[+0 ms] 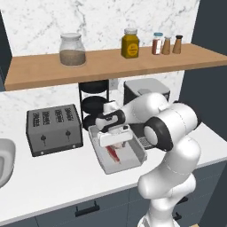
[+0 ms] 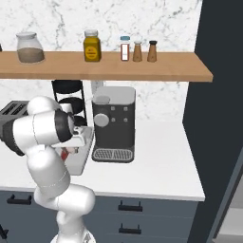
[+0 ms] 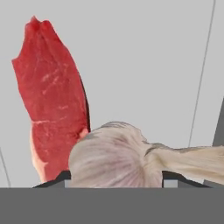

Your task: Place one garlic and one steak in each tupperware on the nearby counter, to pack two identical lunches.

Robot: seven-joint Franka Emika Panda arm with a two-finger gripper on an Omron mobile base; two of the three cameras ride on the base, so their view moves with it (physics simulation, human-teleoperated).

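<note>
Progress check: gripper [image 1: 116,141] is low over the grey tupperware [image 1: 139,158], which sits on the white counter [image 1: 53,177] right of the black toaster [image 1: 54,129] and left of the coffee machine [image 2: 113,124].

Fingers are clamped on a garlic [image 3: 111,157]; the hand view has the bulb wedged between the two tips, its stalk trailing off to one side. It isn't released yet, and I can't tell whether it touches the container floor.

- Red strip steak [image 3: 52,100] lies flat on the grey floor of that container, just beside the held bulb. The left base view shows a red sliver [image 1: 112,154] under the hand.
- Judging by this, lunch one is nearly packed: steak in, garlic about to go in. What's left here is opening the fingers and lifting clear.
- Second container: a pale rounded rim at the far left edge [image 1: 6,160] of the left base view may be it, but it's cropped. Contents can't be read.
- Second garlic and second steak aren't located, so I count lunch two as unconfirmed, probably all still to do.

Writing: none legible. On the wooden shelf [image 1: 111,66], the yellow jar [image 1: 130,44], glass jar [image 1: 72,49] and three small shakers [image 1: 166,44] carry no readable text. The toaster and coffee machine have no visible brand.
</note>
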